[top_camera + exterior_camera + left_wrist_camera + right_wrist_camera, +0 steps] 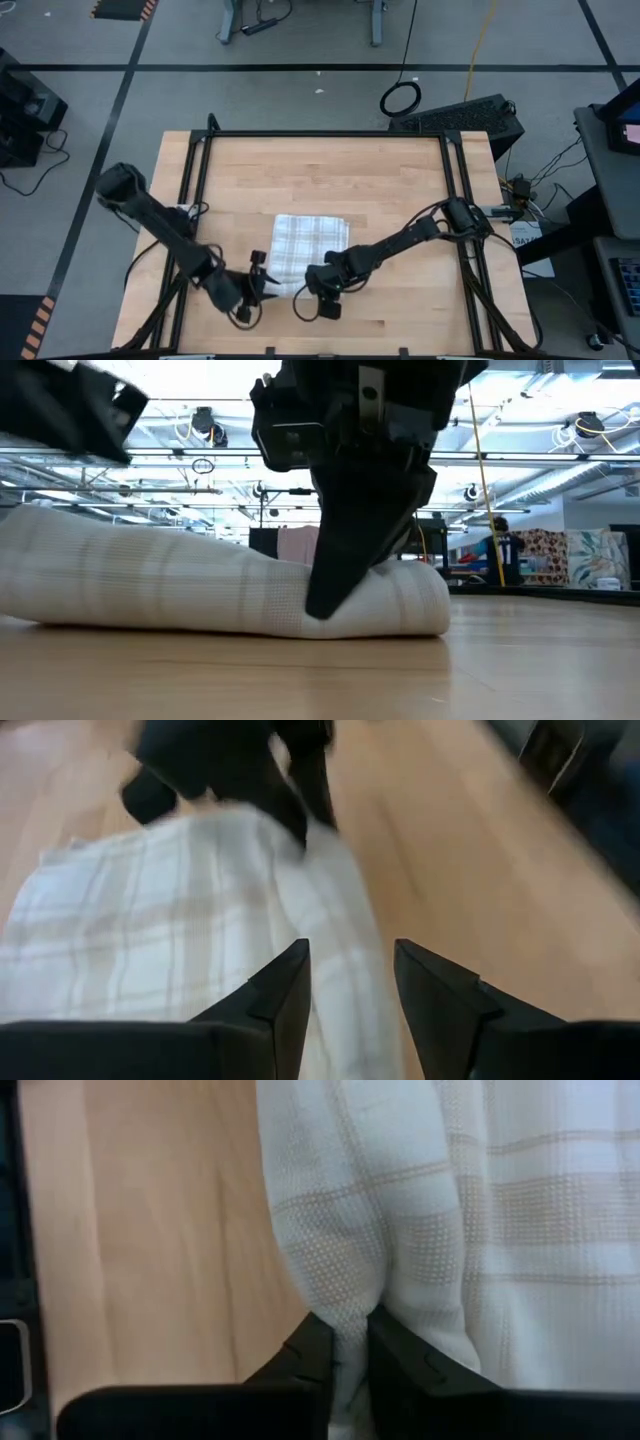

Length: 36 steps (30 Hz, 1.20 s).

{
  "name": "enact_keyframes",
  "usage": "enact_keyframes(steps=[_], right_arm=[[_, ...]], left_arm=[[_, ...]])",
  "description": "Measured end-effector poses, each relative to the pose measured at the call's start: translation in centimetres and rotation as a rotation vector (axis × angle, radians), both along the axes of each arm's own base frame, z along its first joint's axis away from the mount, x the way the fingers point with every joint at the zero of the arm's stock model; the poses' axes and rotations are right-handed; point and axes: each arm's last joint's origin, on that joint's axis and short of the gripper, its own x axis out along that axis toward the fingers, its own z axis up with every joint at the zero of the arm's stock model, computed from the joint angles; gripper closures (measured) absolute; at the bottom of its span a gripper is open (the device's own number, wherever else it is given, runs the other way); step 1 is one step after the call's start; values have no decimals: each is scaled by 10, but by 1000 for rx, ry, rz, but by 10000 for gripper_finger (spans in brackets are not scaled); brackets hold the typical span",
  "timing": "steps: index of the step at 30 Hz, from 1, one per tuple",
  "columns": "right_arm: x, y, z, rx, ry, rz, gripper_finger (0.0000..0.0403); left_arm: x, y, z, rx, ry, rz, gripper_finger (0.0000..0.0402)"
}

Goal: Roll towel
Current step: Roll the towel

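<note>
Your right end effector pinches the near rolled edge of the towel mid-surface, anchoring it; your left end effector, spread, hovers beside that edge.

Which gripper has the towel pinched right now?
The right gripper: its fingers are shut on a fold at the towel edge. The left gripper stands open over the cloth, with towel showing in the gap between its fingers.
</note>
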Motion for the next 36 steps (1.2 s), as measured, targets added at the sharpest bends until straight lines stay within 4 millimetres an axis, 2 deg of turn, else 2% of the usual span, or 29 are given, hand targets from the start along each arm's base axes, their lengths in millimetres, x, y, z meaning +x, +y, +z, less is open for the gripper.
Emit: enact_keyframes(steps=[4, 7, 13, 20, 23, 29, 31, 34, 36], right_arm=[[4, -8, 0, 82, 20, 8, 366], [6, -14, 0, 117, 33, -4, 365], [9, -22, 0, 138, 37, -4, 365], [9, -23, 0, 141, 28, 13, 365], [9, -23, 0, 142, 28, 8, 365], [9, -21, 0, 141, 29, 6, 365], [9, -20, 1, 146, 27, -5, 365], [9, -20, 1, 146, 27, -9, 365], [9, -18, 1, 141, 28, -14, 365]], left_arm=[[0, -13, -28, 90, 27, 9, 250], [1, -19, -41, 123, 33, 9, 250], [-1, -23, -47, 139, 34, 1, 250], [-2, -23, -48, 134, 50, 1, 247], [-2, -23, -50, 112, 64, 5, 226], [1, -22, -64, 113, 97, 56, 155], [2, -20, -68, 101, 114, 70, 147], [4, -18, -70, 80, 124, 101, 168], [4, -18, -70, 75, 123, 103, 210]])
